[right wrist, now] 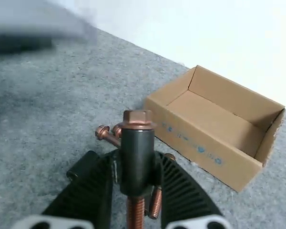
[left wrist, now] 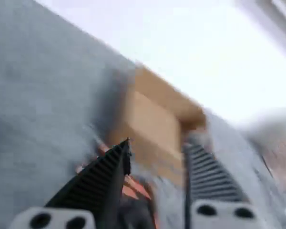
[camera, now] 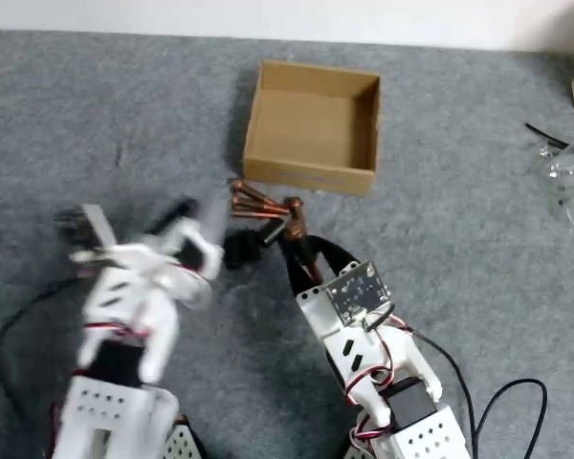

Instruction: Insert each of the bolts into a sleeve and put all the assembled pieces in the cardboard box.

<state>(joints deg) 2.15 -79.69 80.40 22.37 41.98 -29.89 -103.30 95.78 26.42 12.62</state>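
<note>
Right gripper point(right wrist: 136, 161) clamps a sleeve point(right wrist: 136, 143) with a bolt point(right wrist: 137, 117) through it, near the box point(right wrist: 200, 143) front. The next move, I judge, is to carry it over the rim and release. Left gripper point(left wrist: 155, 162) gapes empty.

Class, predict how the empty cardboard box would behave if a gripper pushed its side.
The cardboard box looks thin-walled and empty, so it is probably light and would slide. Its low, wide shape makes tipping unlikely. The walls may flex under a pinch.
</note>
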